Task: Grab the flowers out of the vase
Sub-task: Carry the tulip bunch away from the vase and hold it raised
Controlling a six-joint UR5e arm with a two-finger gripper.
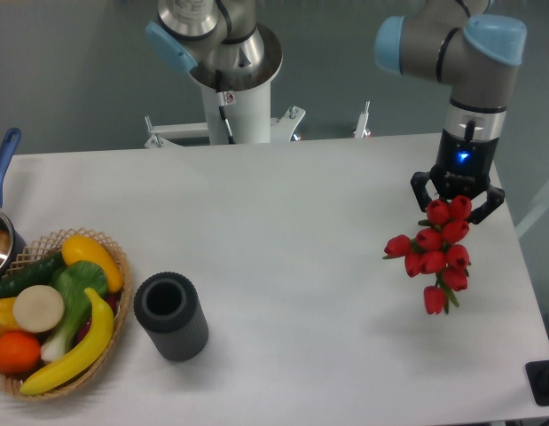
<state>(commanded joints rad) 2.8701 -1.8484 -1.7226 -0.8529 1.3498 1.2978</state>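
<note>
Between the jaws of the gripper (457,206), near the right edge of the worktop (283,222), the flowers (436,253) are hanging, pinched at the top of the bunch with the red buds trailing downward and leftward in the air. The jaws are sitting narrow, closing on the bunch. Such a bunch is probably weighing little and yielding softly, its buds liable to crush or slip; the firmer stem end looks the safer place to be gripping. Far off at lower left, the vase (171,316) is standing upright and empty, beside a wicker basket (114,306) that is holding a banana (74,351) and vegetables.
</note>
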